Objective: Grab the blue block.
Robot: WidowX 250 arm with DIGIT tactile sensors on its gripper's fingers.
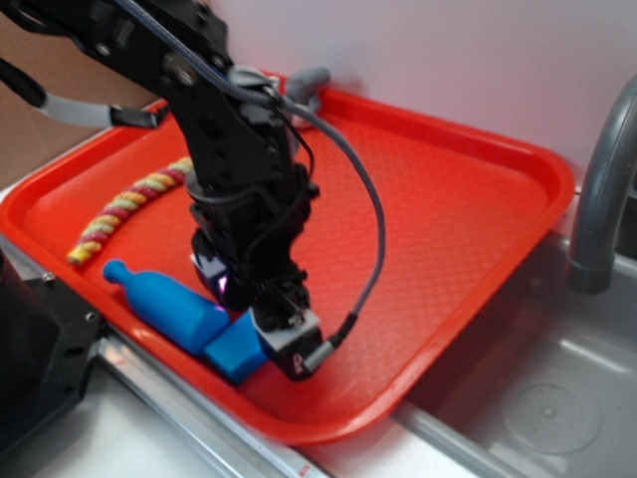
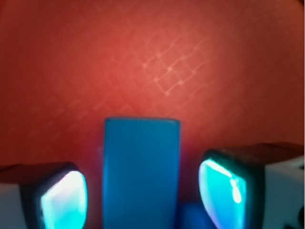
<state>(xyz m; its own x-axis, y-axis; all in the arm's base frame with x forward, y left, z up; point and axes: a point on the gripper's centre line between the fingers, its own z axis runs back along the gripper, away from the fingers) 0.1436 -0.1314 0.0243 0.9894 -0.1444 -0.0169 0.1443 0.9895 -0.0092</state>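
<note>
Blue block (image 2: pixel 141 174), flat on red tray (image 1: pixel 448 189) near its 6 o'clock rim, just beside blue bottle (image 1: pixel 164 304); gripper (image 2: pixel 143 195) spread, fingers straddling it, apparently ready to close.

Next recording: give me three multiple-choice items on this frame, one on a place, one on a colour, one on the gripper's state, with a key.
1. Where does the blue block lie?
A. at the tray's near edge, beside the blue bottle
B. in the sink
C. on the rope

2. What colour is the tray?
A. green
B. red
C. white

3. How is the gripper?
A. shut on the bottle
B. lifted away
C. open, straddling the block

Key: A, exterior view shows it there; B, plainly red; C, wrist view shows a gap at each finger.
</note>
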